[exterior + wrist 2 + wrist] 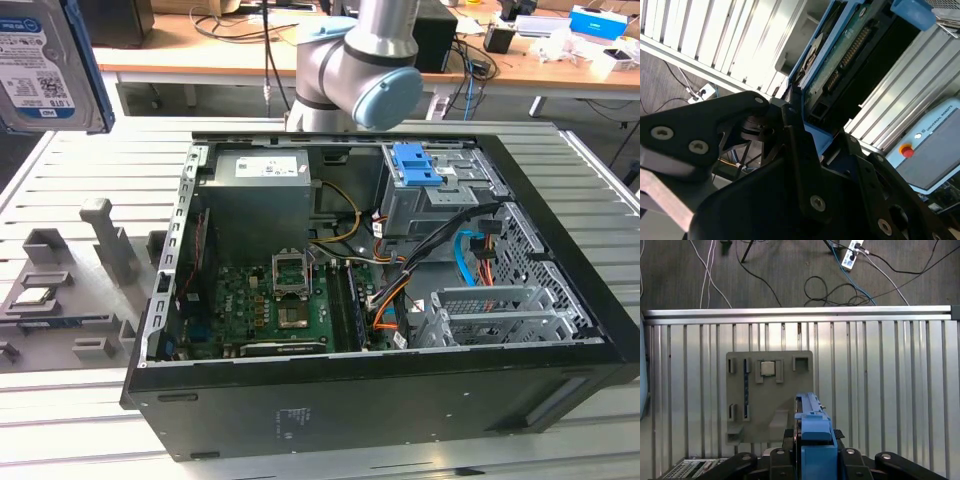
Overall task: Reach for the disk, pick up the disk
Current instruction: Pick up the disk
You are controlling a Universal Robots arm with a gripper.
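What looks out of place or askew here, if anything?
Only the disk: it is off the table, standing on edge in the gripper, above the grey fixture plate. The open computer case lies on its side with loose cables; nothing looks spilled or damaged.

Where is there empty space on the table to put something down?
The ribbed table is bare at the near edge by the grey fixture tray, and behind it. Inside the computer case it is crowded with cables and a motherboard.
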